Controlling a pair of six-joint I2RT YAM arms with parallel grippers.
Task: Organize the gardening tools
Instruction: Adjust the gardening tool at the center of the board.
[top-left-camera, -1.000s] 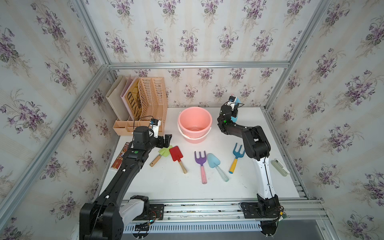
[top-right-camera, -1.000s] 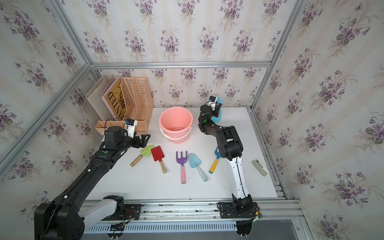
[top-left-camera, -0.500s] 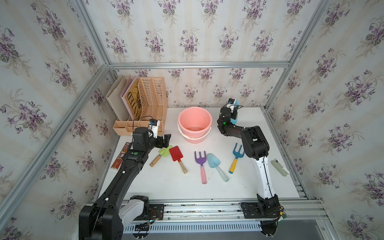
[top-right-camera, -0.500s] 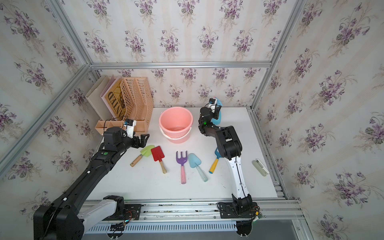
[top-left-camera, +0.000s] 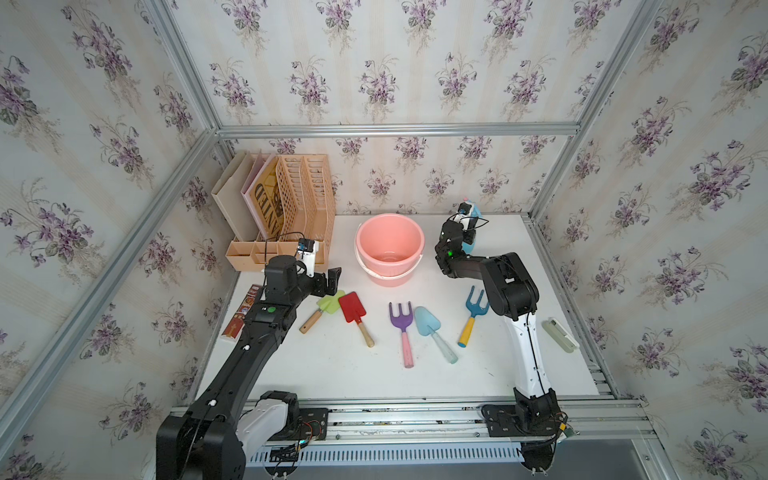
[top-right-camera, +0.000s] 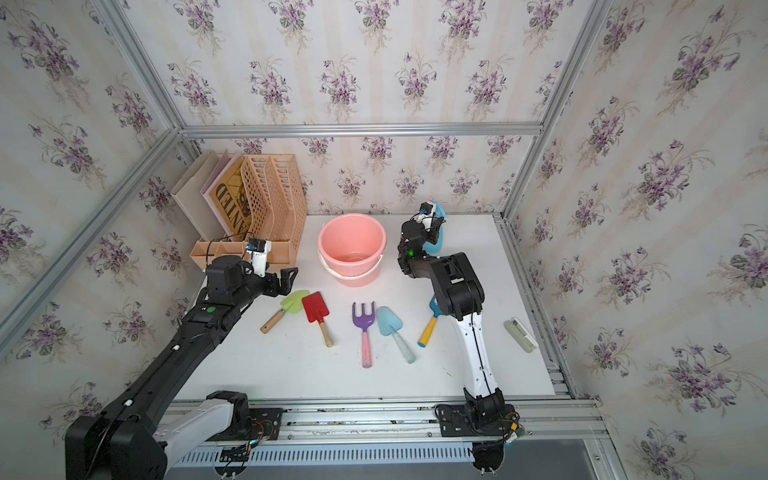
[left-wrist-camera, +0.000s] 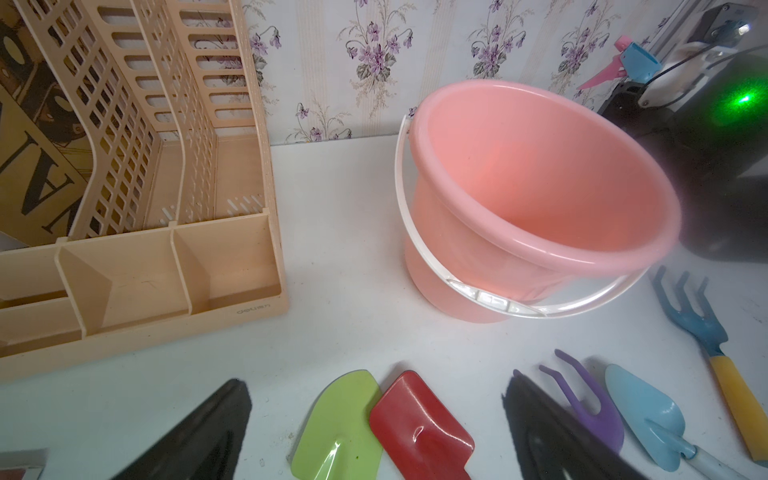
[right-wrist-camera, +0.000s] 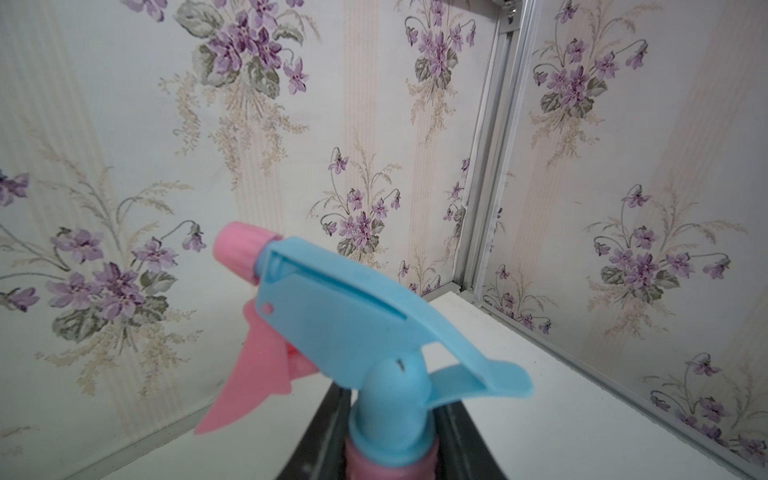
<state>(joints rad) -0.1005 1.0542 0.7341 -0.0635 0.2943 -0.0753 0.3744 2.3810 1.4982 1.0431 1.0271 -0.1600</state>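
Plastic, blue spray bottle (right-wrist-camera: 353, 332) with pink trigger: light, rigid, smooth-walled, likely top-heavy; located by the table's (top-left-camera: 332, 374) back right corner. My right gripper (right-wrist-camera: 390, 415) is clamped on its neck below the head, the surest hold, I judge. My left gripper (left-wrist-camera: 376, 386) gapes over the lime spade (left-wrist-camera: 336, 419).

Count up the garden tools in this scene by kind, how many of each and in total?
Spades: 2, lime spade, red spade
Forks: 2, purple fork, blue fork
Trowels: 1, light-blue trowel
Spray bottles: 1, blue spray bottle
Total: 6
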